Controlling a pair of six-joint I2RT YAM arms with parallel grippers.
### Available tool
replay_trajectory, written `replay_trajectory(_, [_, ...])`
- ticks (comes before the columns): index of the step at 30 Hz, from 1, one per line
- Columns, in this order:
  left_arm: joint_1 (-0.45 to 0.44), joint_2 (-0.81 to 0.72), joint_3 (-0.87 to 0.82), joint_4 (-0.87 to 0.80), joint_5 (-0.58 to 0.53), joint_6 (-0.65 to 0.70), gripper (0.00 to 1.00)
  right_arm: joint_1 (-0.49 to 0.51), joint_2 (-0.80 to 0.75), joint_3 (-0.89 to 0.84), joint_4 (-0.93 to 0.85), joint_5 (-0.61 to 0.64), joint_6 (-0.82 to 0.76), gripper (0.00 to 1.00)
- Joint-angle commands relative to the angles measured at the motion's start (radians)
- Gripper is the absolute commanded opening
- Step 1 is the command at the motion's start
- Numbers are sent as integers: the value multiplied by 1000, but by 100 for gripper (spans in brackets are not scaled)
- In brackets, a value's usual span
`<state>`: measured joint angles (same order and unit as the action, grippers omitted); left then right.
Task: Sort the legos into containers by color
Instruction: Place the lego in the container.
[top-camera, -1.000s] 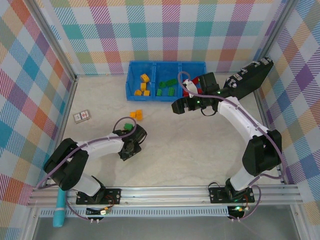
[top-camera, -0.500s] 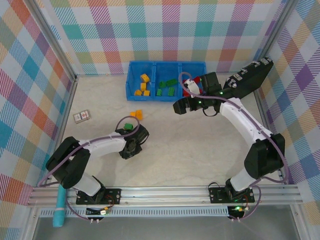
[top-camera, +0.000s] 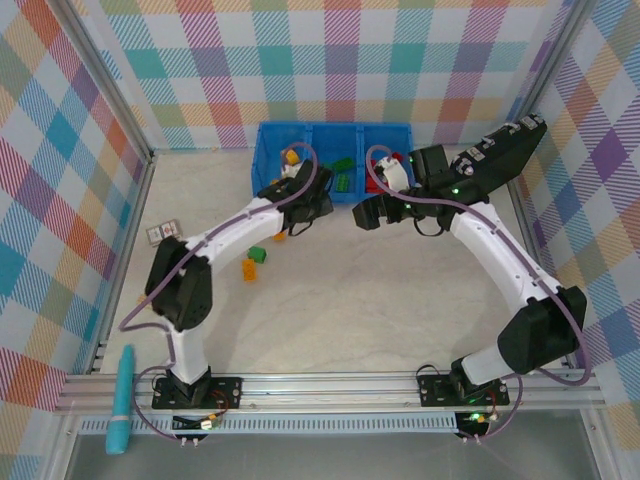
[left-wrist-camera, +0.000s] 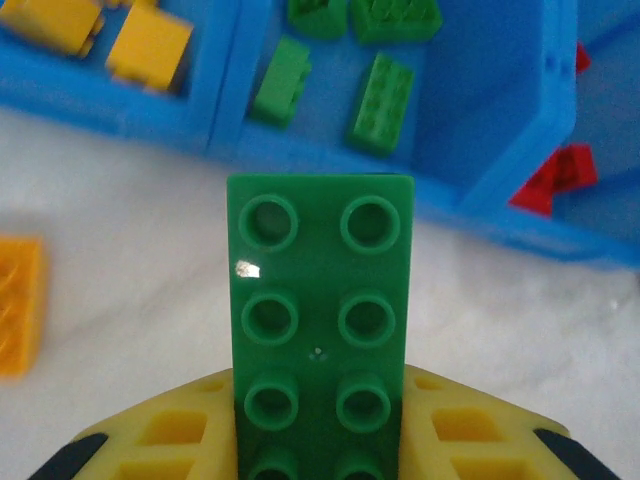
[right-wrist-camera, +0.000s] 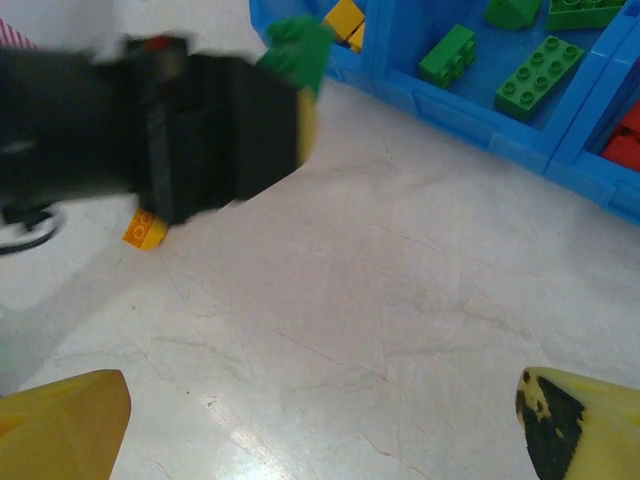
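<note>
A green brick (left-wrist-camera: 320, 320), two studs wide, is pinched at its near end by the left jaws, studs facing the wrist camera. It hangs above the desk (top-camera: 380, 300) just in front of the near wall of the blue tray (left-wrist-camera: 215, 110), roughly level with the middle compartment. That compartment holds green bricks (left-wrist-camera: 382, 100); the left one holds yellow-orange bricks (left-wrist-camera: 150, 45) and the right one red bricks (left-wrist-camera: 560, 175). On the desk lie a loose orange brick (right-wrist-camera: 145, 232) below the left arm and, nearer the arm bases, a small green brick (top-camera: 258, 254) beside another orange one (top-camera: 250, 270). The right jaws are spread wide with nothing between them, over bare desk near the tray's front. A small card (top-camera: 163, 233) lies by the left wall, its print too small to read.
</note>
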<state>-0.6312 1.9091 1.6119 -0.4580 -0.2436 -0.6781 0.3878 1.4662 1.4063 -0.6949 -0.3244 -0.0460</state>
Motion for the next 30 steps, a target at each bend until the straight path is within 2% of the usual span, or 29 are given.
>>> replay_trajectory(1, [38,129,111,90,16,86,22,8,-28,23,-42,-5,-19,99])
replay_trajectory(9, [90,356,335,228,16,165,21,12,-84,61,-82,-32,37,99])
replay_trajectory(16, [102,506,568,231,10,190,23,25,-100,74,-114,-27,61,99])
replay_trajectory(18, [105,545,616,226,10,193,29,25,-98,78,-118,-20,61,99])
replay_trajectory(21, [111,588,654,236,7,201,44,26,-93,90,-121,-11,62,99])
replay_trajectory(30, [136,574,658,252,39,210,59,26,-70,126,-133,8,57,99])
